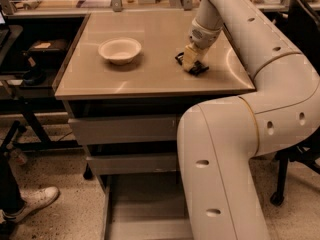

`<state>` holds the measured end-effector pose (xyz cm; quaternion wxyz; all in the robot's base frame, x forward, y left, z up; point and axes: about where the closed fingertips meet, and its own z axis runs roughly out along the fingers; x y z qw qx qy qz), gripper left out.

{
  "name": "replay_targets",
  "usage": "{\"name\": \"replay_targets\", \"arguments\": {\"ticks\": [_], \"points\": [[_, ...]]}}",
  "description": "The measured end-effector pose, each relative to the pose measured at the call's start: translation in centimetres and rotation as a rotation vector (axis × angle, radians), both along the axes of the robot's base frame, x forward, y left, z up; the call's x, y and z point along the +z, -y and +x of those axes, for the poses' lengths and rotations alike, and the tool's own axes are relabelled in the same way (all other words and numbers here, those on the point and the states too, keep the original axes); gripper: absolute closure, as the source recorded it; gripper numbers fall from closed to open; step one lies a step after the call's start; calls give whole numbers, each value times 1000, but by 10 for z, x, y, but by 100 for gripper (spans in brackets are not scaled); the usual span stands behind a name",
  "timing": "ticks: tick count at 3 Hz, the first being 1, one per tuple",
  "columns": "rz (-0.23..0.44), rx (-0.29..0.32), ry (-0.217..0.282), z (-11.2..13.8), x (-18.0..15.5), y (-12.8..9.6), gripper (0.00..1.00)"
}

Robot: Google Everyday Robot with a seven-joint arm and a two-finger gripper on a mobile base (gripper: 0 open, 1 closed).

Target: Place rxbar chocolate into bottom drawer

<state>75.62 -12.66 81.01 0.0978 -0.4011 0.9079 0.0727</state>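
Camera view: my end effector (191, 64) hung low over the counter (150, 81), right of the bowl (120, 50).
Grip: I could not tell.
Bottom drawer (145, 204): stood open.

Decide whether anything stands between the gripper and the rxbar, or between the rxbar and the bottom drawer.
Nothing visible does. The gripper is down at the rxbar chocolate on the table top; the white bowl sits apart. The bottom drawer stands open below, the arm hiding its right part.
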Motion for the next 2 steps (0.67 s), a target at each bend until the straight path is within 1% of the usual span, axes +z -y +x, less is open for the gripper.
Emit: {"name": "replay_targets", "arguments": {"ticks": [1, 2], "points": [[0, 0, 0, 0, 1, 0, 88], [0, 0, 1, 0, 1, 0, 100]]}}
